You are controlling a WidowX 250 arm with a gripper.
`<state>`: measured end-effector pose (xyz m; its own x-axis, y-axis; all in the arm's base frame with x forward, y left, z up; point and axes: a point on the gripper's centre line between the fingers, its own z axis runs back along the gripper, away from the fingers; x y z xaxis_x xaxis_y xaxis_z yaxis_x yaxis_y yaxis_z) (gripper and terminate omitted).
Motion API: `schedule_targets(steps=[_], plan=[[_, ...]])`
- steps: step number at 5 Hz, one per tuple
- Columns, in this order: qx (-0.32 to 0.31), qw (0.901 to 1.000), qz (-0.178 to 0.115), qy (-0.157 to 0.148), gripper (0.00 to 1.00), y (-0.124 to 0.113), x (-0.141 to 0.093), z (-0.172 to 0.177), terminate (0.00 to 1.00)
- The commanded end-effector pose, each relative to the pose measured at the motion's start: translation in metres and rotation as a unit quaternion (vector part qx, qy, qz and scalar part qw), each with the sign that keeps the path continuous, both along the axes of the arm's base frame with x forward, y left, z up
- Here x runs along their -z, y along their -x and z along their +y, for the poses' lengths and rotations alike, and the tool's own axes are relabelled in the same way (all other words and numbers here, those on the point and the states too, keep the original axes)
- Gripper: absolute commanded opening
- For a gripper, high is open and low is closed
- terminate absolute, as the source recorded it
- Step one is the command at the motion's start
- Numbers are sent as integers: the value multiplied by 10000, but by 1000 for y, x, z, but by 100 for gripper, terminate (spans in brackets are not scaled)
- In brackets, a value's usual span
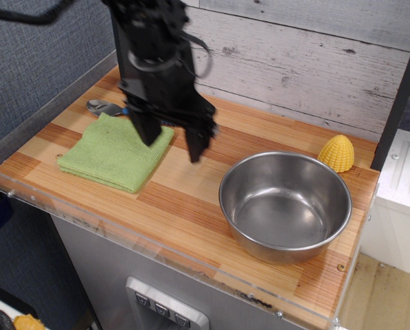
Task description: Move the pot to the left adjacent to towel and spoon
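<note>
Pot point(285, 204) bare inside, near corn toy point(336, 153)

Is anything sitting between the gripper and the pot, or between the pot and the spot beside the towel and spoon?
Nothing visible. The open gripper hangs over bare wood between the towel and the pot. The stretch of tabletop leading left is bare. The yellow corn toy sits behind the pot, off that path.
</note>
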<state>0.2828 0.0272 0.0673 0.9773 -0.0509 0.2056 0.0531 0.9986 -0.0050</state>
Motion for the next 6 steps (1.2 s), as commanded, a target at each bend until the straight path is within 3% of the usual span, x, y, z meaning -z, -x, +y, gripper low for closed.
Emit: schedule_targets(steps=[1,3,4,6], plan=[[583,9977,-300,182,100,1,-4,-39,0],[773,9955,-310,444,100,-5,11,-66,0],[654,9975,-96,270,0,-7,23,-67,0],[545,9985,-32,36,0,-8,31,-60,0]])
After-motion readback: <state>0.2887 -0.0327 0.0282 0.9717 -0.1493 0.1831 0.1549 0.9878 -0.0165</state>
